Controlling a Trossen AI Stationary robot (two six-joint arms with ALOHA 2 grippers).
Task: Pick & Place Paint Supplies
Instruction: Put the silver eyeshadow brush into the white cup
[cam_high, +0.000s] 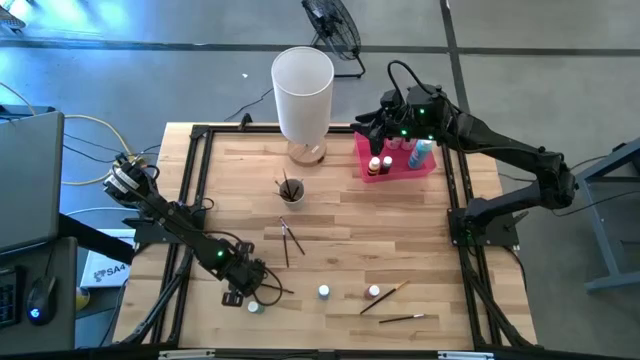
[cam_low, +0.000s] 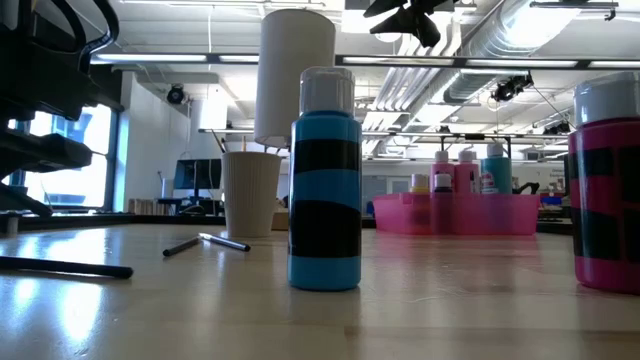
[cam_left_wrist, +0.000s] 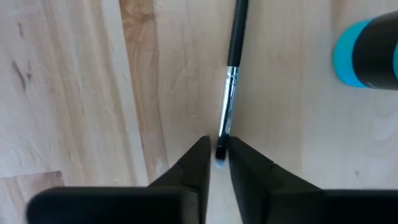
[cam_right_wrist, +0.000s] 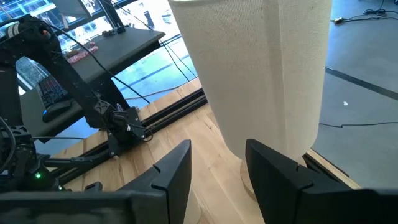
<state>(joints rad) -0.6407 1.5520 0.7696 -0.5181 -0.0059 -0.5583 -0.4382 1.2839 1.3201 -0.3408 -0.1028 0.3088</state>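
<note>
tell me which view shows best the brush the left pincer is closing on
The left wrist view: the paintbrush fills it, bristle tip between the left pincer fingers. The high view shows only a thin sliver by that pincer; the low view shows a dark handle; the right wrist view shows nothing.

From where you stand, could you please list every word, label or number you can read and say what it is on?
"SA4": on the white paper lying beside the table's left edge, high view; the line beneath it is too small to read.
Blue paint bottle: dark bands only, no lettering readable.
Bottles in the pink tray: too small to read.
</note>
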